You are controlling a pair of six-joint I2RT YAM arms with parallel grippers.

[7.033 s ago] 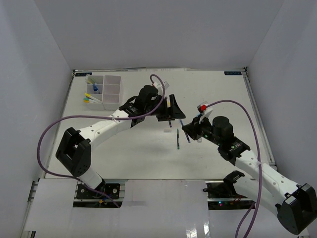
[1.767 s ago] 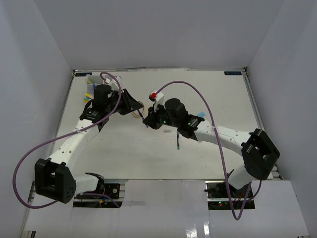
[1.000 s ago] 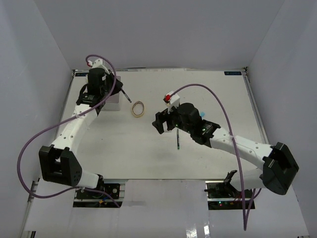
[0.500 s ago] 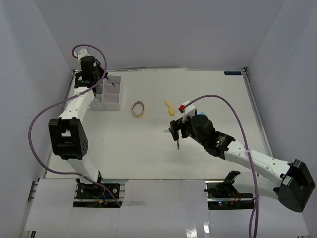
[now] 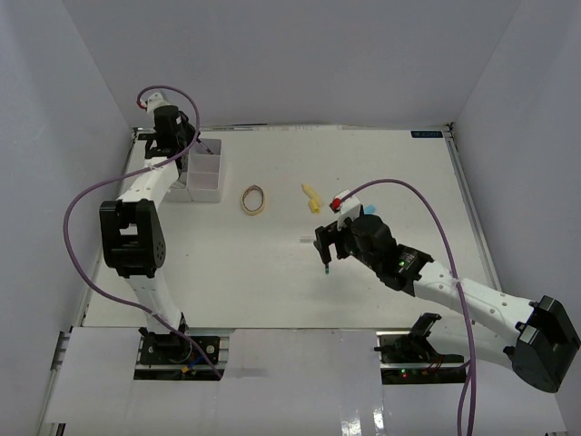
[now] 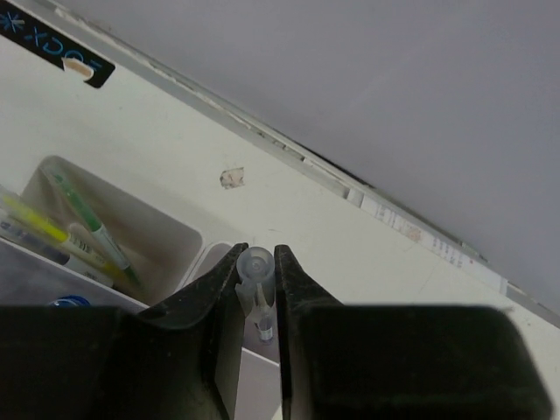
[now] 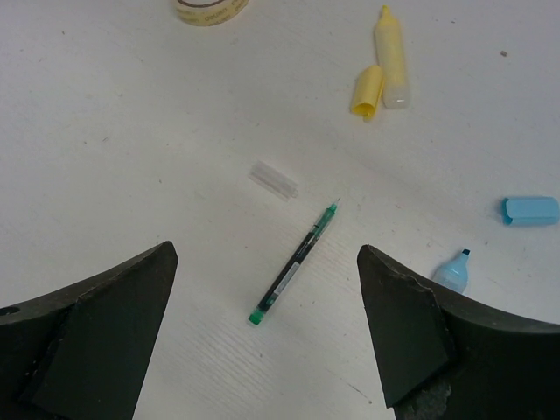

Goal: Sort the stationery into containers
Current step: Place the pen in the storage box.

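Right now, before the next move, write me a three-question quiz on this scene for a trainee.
1. True or false: the right gripper is shut on the green pen.
2. What lies right beside the yellow highlighter? A: its cap. B: an eraser. C: a bottle.
3. Which gripper holds a clear pen at the white tray?
Key: 1 false, it is open above the pen. 2 A. 3 the left gripper.
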